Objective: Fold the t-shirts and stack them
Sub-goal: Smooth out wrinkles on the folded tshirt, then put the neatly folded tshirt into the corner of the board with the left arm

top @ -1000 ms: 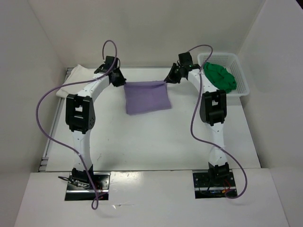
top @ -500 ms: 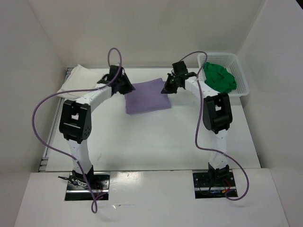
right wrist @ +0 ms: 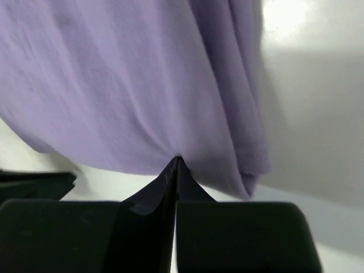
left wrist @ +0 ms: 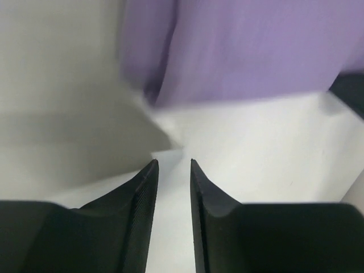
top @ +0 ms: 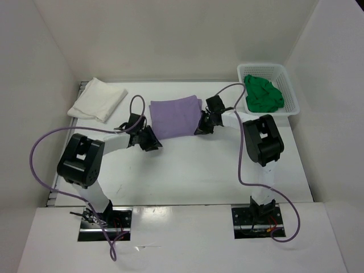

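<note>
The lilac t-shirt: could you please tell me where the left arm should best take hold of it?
Its near left corner, approached low from the near side. The lilac t-shirt lies flat and folded. Its layered edge sits just ahead of the open fingers of the left gripper, and the right gripper pinches the near edge on the opposite side.

Both arms now sit back from the table's (top: 187,165) far edge. The left gripper (top: 152,142) is off the purple t-shirt (top: 173,116), while the right gripper (top: 200,129) now pinches it.

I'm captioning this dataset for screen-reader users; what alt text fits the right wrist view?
The right gripper has its black fingers shut on the edge of the lilac t-shirt, whose cloth puckers toward them and fills most of the frame. Table shows at right.
</note>
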Motion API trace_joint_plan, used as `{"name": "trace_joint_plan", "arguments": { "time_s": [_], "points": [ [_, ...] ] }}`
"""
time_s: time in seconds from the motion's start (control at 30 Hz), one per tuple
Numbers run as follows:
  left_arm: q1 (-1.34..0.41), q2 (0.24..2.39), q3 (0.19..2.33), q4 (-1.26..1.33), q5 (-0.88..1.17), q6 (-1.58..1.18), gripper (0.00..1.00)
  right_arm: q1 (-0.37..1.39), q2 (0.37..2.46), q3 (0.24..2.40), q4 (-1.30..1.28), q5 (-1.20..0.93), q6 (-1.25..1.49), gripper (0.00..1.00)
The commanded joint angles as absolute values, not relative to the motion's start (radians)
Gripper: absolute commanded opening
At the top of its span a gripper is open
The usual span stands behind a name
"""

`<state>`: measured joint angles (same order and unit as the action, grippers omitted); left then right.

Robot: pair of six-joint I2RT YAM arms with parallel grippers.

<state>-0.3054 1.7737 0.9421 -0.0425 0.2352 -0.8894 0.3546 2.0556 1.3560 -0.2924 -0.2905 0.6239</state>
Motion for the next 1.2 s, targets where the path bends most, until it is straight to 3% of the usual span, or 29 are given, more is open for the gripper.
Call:
{"name": "trace_joint_plan", "arguments": {
  "time_s": [0.0, 0.07, 0.17, 0.2, 0.23, 0.3, 0.43, 0.57, 0.6, 0.83, 1.1, 1.17],
  "points": [
    [-0.316, 1.62, 0.868, -0.041, 0.255, -0.908, 0.37, 0.36, 1.997, 1.276, -0.307, -0.244, 0.614, 0.0],
    [-0.316, 1.559, 0.868, -0.086, 0.226, -0.894, 0.39, 0.36, 1.945, 1.276, -0.307, -0.255, 0.614, 0.01],
    [-0.261, 1.48, 0.868, -0.104, 0.202, -0.871, 0.57, 0.36, 1.878, 1.298, -0.34, -0.273, 0.614, 0.06],
    [-0.246, 1.48, 0.888, -0.104, 0.202, -0.855, 0.64, 0.36, 1.862, 1.298, -0.351, -0.273, 0.614, 0.12],
    [-0.233, 1.491, 0.903, -0.115, 0.202, -0.842, 0.81, 0.36, 1.832, 1.307, -0.351, -0.284, 0.614, 0.15],
    [-0.207, 1.546, 0.958, -0.124, 0.202, -0.822, 1.0, 0.36, 1.8, 1.307, -0.36, -0.296, 0.614, 0.25],
    [-0.183, 1.679, 1.043, -0.077, 0.181, -0.789, 1.0, 0.36, 1.718, 1.264, -0.371, -0.296, 0.604, 0.35],
    [-0.163, 1.828, 1.175, -0.077, 0.158, -0.77, 0.82, 0.36, 1.617, 1.198, -0.371, -0.296, 0.604, 0.39],
    [-0.163, 1.859, 1.201, -0.077, 0.147, -0.77, 0.73, 0.36, 1.603, 1.186, -0.371, -0.296, 0.604, 0.39],
    [-0.163, 2.091, 1.356, -0.041, 0.207, -0.782, 0.6, 0.36, 1.528, 1.112, -0.362, -0.325, 0.624, 0.4],
    [-0.23, 2.192, 1.506, -0.055, 0.189, -0.792, 0.2, 0.36, 1.537, 1.103, -0.362, -0.334, 0.624, 0.4],
    [-0.242, 2.203, 1.561, -0.095, 0.179, -0.781, 0.14, 0.36, 1.537, 1.103, -0.362, -0.345, 0.624, 0.4]
  ]
}}
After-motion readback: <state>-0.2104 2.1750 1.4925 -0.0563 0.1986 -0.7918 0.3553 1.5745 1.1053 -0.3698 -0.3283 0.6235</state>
